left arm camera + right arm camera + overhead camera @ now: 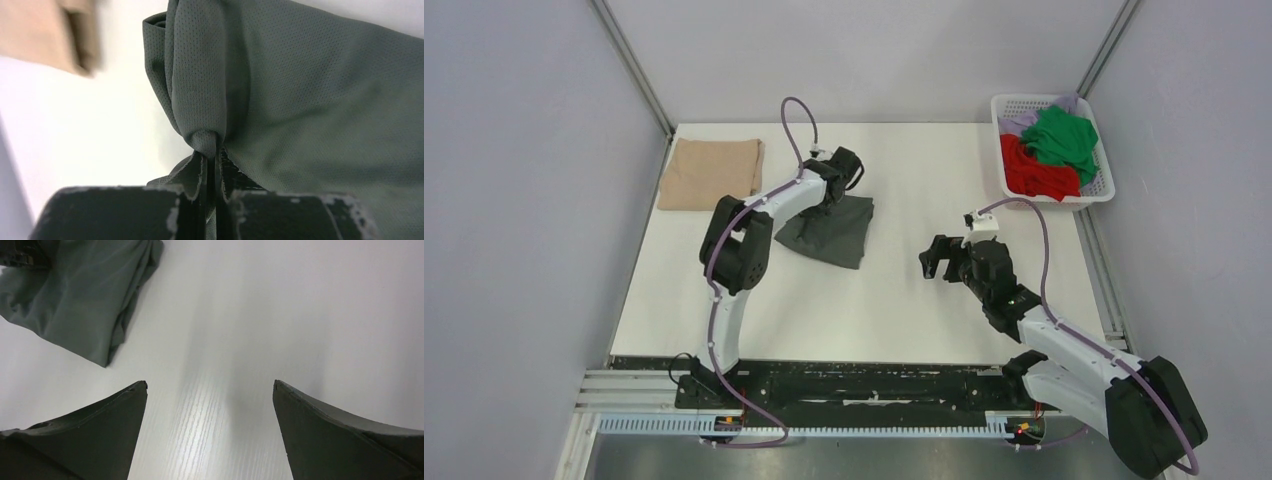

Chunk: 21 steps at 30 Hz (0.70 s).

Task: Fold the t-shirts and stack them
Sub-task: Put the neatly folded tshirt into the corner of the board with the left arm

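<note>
The grey shirt lies bunched on the counter, with one gathered edge clamped in the left end effector. The right end effector hangs open and empty, well to the right. A folded tan shirt lies far left. The basket holds more. Step in hand, by judgement: moving the grey shirt toward the tan one. The next move calls for bringing the grey shirt over to the tan shirt.

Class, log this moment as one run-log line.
left gripper: shut on grey mesh t-shirt | right gripper: open, over white table | folded tan t-shirt: far-left corner | white plastic basket: red t-shirt, green t-shirt
</note>
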Available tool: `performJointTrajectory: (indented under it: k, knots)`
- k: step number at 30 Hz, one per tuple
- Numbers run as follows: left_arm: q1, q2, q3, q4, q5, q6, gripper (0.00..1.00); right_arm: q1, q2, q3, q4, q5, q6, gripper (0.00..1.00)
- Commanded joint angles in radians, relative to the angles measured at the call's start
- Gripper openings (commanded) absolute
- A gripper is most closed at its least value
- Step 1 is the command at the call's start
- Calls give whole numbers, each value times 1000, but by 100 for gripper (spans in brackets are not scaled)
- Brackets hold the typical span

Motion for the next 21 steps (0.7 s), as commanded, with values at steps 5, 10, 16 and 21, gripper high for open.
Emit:
performJointTrajectory:
  k: [5,10,16,21]
  knots:
    - [89,30,218,147,-311,498,2,-8,-28,-2,-11,84,-44,98]
    - [145,32,307,196,-328,675,2,-8,-20,3,-28,101,-46,98]
    - [216,10,360,214,-322,778,2,-9,-6,7,-30,108,-45,98]
    - [254,-14,385,215,-310,784,2,-10,17,15,-34,106,-42,98]
